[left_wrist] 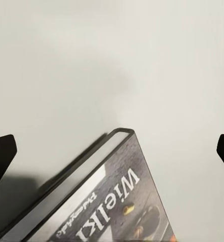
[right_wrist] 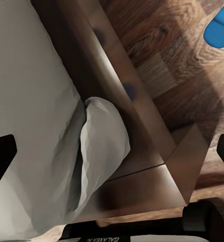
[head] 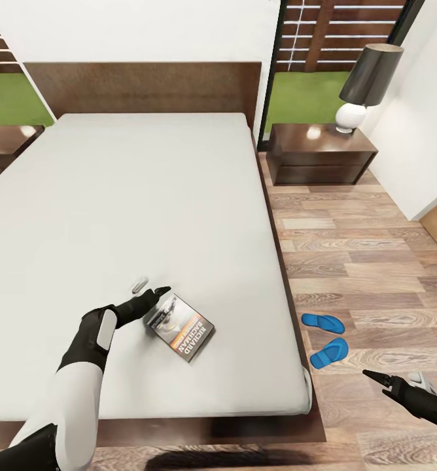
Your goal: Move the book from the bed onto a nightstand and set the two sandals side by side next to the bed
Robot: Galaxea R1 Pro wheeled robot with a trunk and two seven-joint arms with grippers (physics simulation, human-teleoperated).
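The book (head: 181, 329) lies flat on the white mattress of the bed (head: 146, 196), near its foot end and right side. My left gripper (head: 152, 288) hovers open just beyond the book's far corner. In the left wrist view the book (left_wrist: 109, 201) sits below and between the spread fingertips (left_wrist: 1, 156), untouched. The two blue sandals (head: 323, 322) (head: 330, 353) lie on the floor beside the bed's right side, slightly apart and angled. My right gripper (head: 392, 377) is open high above the bed's near right corner. Its wrist view shows the mattress corner (right_wrist: 101, 136), the bed frame (right_wrist: 142, 126) and one sandal (right_wrist: 220, 25).
A dark nightstand (head: 320, 154) with a white-based, dark-shaded lamp (head: 369, 85) stands right of the headboard. Another nightstand (head: 6, 147) shows at the left edge. Wood plank floor (head: 375, 261) runs along the bed's right side up to a white wall.
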